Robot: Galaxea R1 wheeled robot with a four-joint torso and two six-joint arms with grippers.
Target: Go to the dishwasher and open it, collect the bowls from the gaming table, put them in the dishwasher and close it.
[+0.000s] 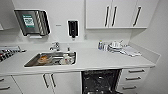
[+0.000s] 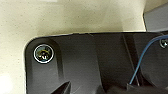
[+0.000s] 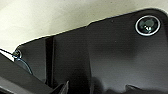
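Dishwasher sits open under the counter, low and fwd of both arms, prob. nearer the right; rack cavity runs front-to-back. Gripper states: can't tell for either.

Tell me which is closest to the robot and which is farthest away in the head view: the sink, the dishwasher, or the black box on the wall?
1. The dishwasher: nearest, under the counter's front edge, right of middle, its dark racks showing.
2. The sink: next, sunk into the counter, on the left.
3. The black box: farthest, up on the back wall above the counter.
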